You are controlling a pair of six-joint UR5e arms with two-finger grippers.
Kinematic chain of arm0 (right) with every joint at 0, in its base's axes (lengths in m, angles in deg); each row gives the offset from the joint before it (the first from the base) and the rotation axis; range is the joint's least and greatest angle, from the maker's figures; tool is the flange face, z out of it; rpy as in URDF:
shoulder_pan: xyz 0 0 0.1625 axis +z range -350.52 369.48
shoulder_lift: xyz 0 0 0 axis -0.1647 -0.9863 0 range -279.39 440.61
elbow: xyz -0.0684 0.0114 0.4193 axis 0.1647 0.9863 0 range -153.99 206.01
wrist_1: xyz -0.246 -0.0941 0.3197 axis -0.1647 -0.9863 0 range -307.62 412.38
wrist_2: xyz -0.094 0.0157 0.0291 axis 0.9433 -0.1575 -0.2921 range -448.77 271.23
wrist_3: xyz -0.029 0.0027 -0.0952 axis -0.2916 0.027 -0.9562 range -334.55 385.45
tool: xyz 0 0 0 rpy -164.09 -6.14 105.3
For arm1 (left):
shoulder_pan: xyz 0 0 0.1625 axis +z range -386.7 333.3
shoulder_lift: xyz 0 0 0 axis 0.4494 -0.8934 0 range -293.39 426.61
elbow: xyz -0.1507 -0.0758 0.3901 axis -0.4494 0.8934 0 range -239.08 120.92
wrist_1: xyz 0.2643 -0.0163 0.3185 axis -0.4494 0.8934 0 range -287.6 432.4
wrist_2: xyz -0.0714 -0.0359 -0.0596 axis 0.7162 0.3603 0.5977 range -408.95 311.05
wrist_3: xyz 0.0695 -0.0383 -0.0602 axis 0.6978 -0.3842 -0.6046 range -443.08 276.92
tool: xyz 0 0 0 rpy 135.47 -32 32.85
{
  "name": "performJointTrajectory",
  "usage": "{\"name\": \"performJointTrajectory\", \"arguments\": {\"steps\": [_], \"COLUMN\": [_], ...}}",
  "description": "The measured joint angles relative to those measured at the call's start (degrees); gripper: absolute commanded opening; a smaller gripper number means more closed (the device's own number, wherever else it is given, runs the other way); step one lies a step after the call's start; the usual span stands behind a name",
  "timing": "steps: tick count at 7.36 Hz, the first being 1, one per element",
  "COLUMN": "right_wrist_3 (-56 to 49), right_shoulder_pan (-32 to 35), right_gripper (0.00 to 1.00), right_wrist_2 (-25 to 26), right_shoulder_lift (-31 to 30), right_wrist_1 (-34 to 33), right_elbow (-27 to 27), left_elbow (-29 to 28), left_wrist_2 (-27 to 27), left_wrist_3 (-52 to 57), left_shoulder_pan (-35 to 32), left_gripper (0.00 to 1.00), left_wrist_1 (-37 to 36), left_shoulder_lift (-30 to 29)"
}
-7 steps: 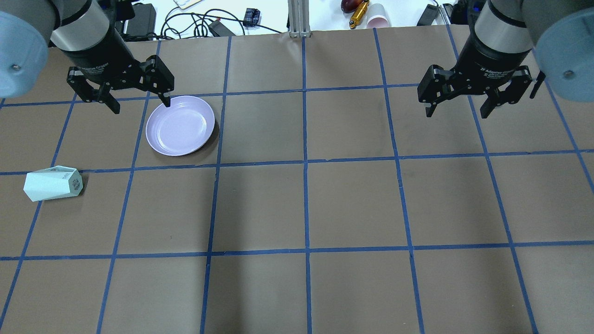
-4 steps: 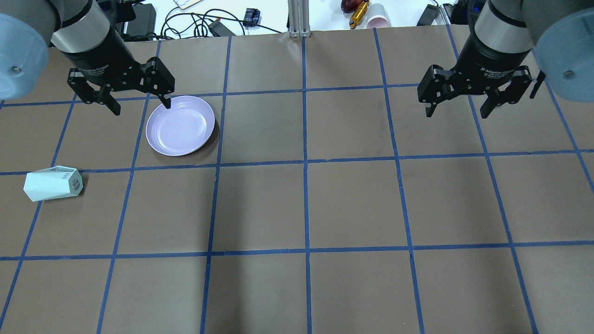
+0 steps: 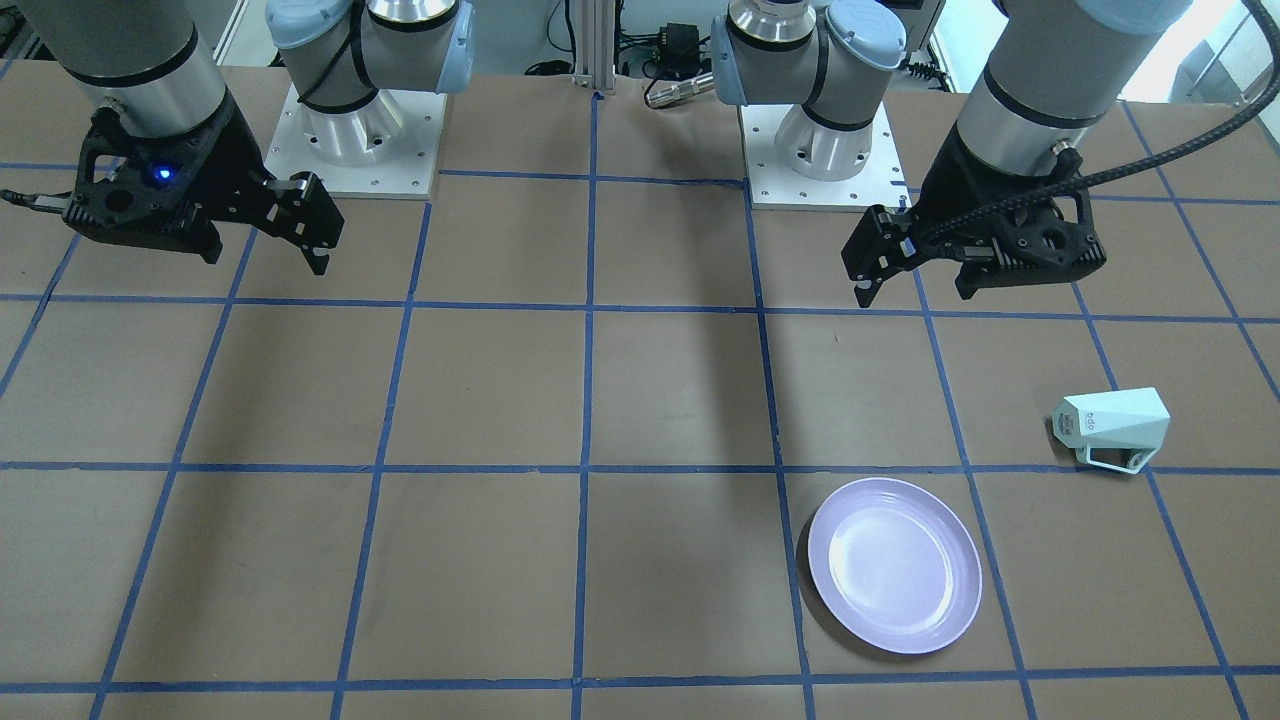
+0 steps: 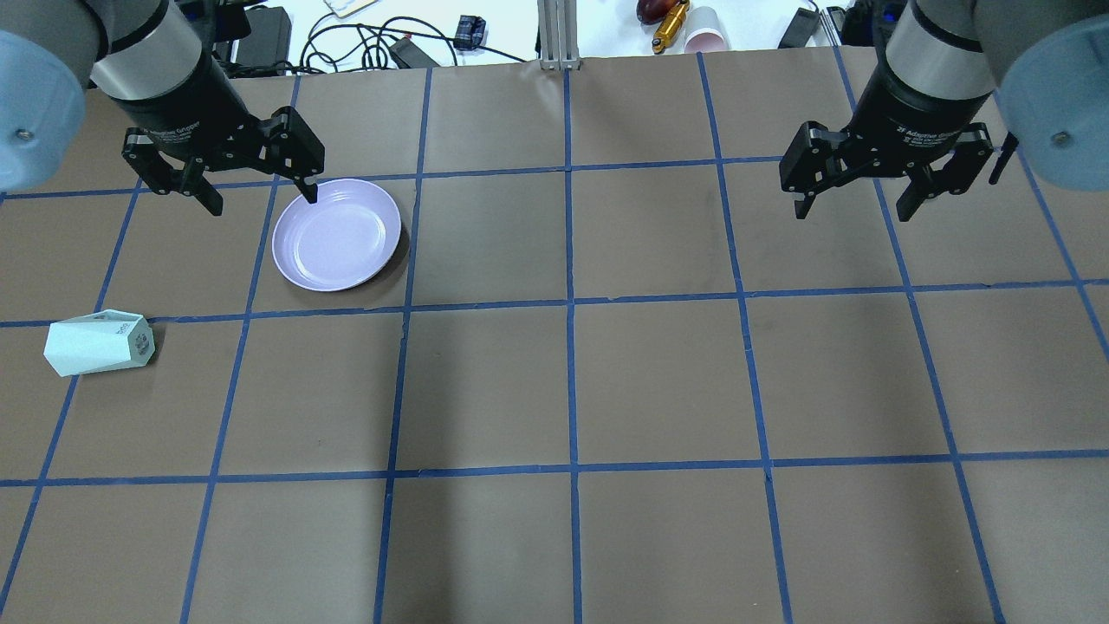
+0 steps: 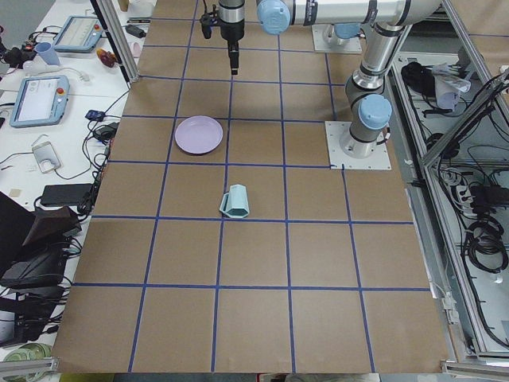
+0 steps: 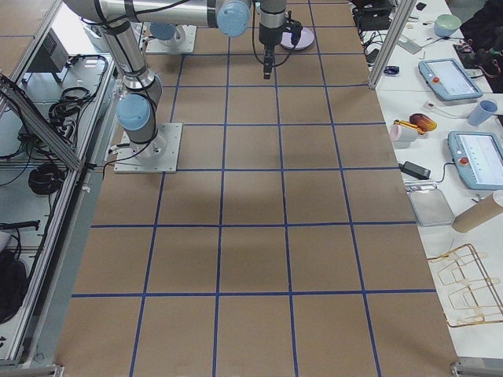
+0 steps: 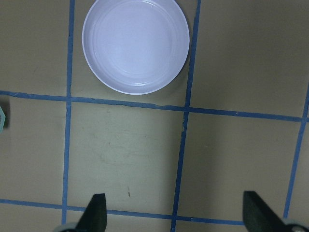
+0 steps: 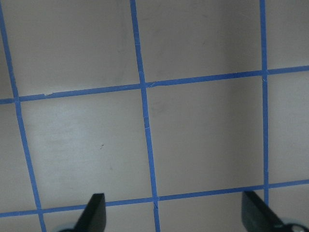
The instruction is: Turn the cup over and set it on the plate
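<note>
Both spread wide: left tool [image 4: 262, 203] near plate [image 4: 338, 234], cup [image 4: 100, 343] on side well apart; right tool [image 4: 851, 216] farther.

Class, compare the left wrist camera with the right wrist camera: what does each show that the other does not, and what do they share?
Only the left wrist view shows the plate, cut off by the top edge, and a mint sliver of the cup at its left edge. The right wrist view shows nothing of its own. Both show the brown table, blue tape lines and spread fingertips at the bottom: the left gripper and right gripper are open.
</note>
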Motion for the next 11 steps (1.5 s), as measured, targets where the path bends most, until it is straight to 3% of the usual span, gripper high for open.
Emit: {"name": "performJointTrajectory", "arguments": {"steps": [7,11], "right_wrist_3": [0.0,0.0], "right_shoulder_pan": [0.0,0.0], "right_gripper": [1.0,1.0], "right_wrist_2": [0.0,0.0], "right_shoulder_lift": [0.0,0.0], "right_wrist_1": [0.0,0.0], "right_elbow": [0.0,0.0], "left_elbow": [0.0,-0.6], "left_wrist_2": [-0.5,-0.5], "left_wrist_3": [0.0,8.1], "left_shoulder_pan": [2.3,13.0], "left_gripper": [1.0,1.0], "left_wrist_1": [-0.1,1.4], "left_shoulder_lift": [-0.3,-0.5]}}
